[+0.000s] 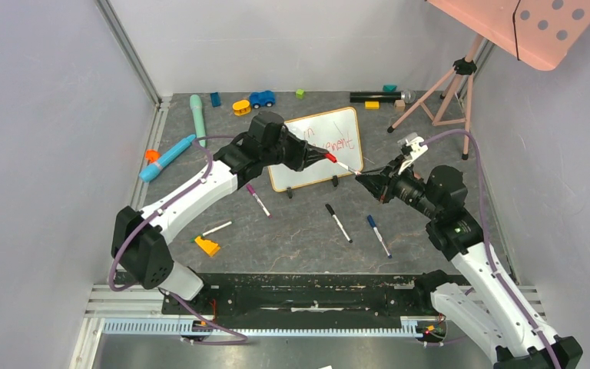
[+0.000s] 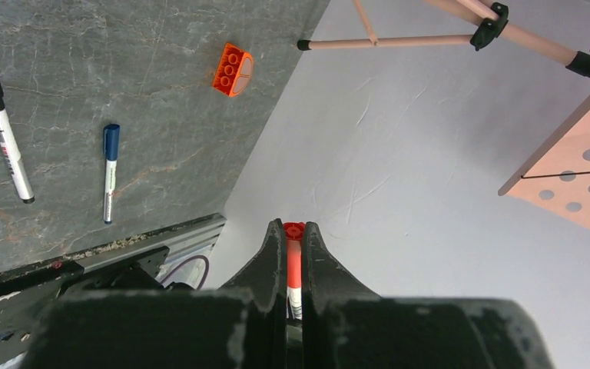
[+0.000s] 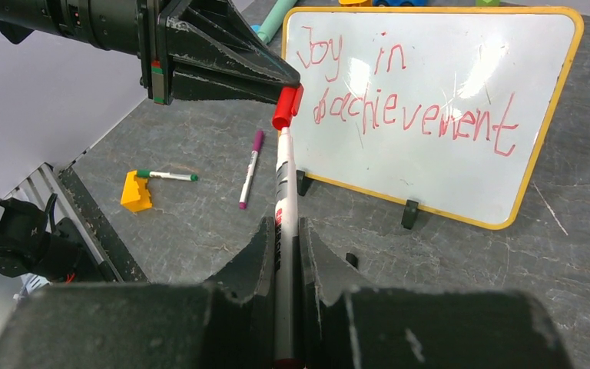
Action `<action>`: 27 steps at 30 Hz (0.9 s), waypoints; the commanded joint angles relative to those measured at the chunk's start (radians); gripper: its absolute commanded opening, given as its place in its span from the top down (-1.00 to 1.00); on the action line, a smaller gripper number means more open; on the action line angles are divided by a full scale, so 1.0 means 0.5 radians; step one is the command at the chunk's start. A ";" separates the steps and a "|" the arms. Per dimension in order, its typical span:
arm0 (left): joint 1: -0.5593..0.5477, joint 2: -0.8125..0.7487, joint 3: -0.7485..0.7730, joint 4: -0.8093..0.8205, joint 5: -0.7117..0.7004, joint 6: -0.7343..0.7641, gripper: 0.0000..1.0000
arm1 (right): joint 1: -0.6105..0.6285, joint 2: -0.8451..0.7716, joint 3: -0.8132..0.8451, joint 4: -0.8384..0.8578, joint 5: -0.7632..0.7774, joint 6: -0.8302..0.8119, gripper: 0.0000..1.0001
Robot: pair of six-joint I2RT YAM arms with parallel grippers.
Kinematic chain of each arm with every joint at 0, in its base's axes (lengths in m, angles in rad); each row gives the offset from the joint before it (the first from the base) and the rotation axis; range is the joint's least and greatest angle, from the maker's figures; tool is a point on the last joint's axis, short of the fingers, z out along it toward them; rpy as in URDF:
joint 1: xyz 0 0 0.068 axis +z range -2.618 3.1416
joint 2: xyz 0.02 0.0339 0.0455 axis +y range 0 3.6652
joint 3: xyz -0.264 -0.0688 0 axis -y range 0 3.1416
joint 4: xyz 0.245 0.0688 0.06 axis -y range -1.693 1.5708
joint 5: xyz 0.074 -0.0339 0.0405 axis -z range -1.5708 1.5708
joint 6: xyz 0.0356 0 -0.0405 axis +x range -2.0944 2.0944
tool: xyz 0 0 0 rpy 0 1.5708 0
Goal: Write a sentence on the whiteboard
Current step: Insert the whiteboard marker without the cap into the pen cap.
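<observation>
The whiteboard [image 1: 307,165] stands upright on two black clip feet at the back middle, and it also shows in the right wrist view [image 3: 430,165]. The sentence [image 3: 407,111] is red, in two lines, reading "Joy in achievement"; it is faint in the top view [image 1: 332,143]. My left gripper [image 1: 324,156] is shut on the red cap [image 3: 284,108], seen between its fingers [image 2: 294,257]. My right gripper [image 1: 362,179] is shut on the white marker barrel [image 3: 285,181]. The cap sits at the barrel's far end, in front of the board.
On the table lie a black marker [image 1: 338,223], a blue marker [image 1: 379,235], a purple marker [image 1: 258,200] and a yellow block with a green-capped marker [image 1: 207,245]. Toys line the back wall. A pink tripod [image 1: 445,92] carries a pink dotted panel [image 1: 538,27] at the back right.
</observation>
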 commanded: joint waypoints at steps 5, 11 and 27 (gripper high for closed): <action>0.009 0.054 0.030 0.100 0.131 -0.094 0.96 | -0.004 0.051 0.010 0.140 0.043 -0.018 1.00; -0.019 0.085 0.067 0.132 0.113 -0.073 0.96 | -0.006 0.130 -0.004 0.245 0.048 -0.014 1.00; -0.325 0.219 0.474 0.394 -0.015 0.121 0.96 | 0.118 0.476 0.131 0.741 0.668 -0.063 1.00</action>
